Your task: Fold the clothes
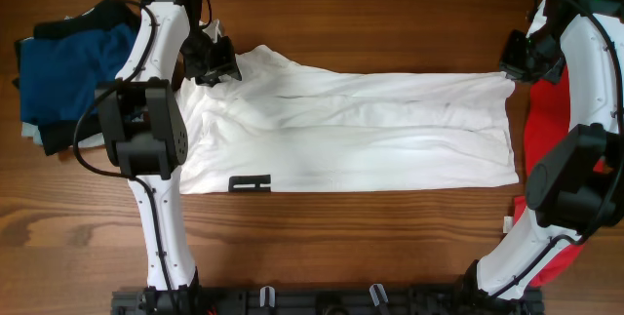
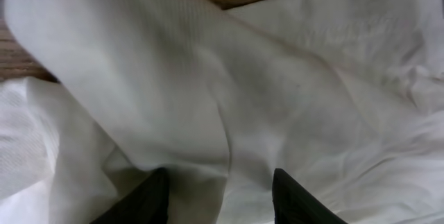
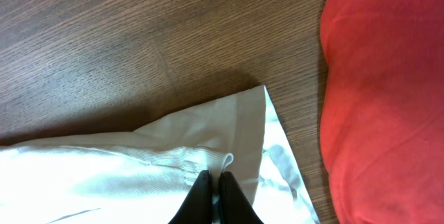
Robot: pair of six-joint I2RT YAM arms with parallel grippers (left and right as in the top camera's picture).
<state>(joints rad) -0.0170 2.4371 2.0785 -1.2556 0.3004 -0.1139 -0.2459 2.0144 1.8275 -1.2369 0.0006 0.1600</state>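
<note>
Left fingers (image 2: 154,195) sit low over the white T-shirt (image 1: 370,130), spread about halfway with nothing clamped. A loose fold of white cloth runs up between them. Right fingers (image 3: 214,195) are pressed fully together on the shirt's hem, with a small curl of hem at the tips. It reads as a pinch on the cloth.

The shirt lies lengthwise across the middle of the desk (image 1: 341,3). It is mostly flat but wrinkled at its left end, with a black print (image 1: 249,184) on its base-side edge.

Around the shirt:
- A red garment (image 1: 542,125) lies just off the shirt's right end, partly under the right arm (image 1: 585,169).
- A blue garment (image 1: 68,71) is piled with black (image 1: 60,28) and pale-blue (image 1: 35,136) pieces off the shirt's left end.
- The left arm (image 1: 156,208) crosses the shirt's left end and hides that part.

Poses:
- The left arm rises from the base side, elbow over the shirt's left end, wrist at its far left corner.
- The right arm arcs round the shirt's right end, over the red garment, to the far right corner.

The desk is dark brown wood grain. A black rail (image 1: 322,300) runs along the base side.
</note>
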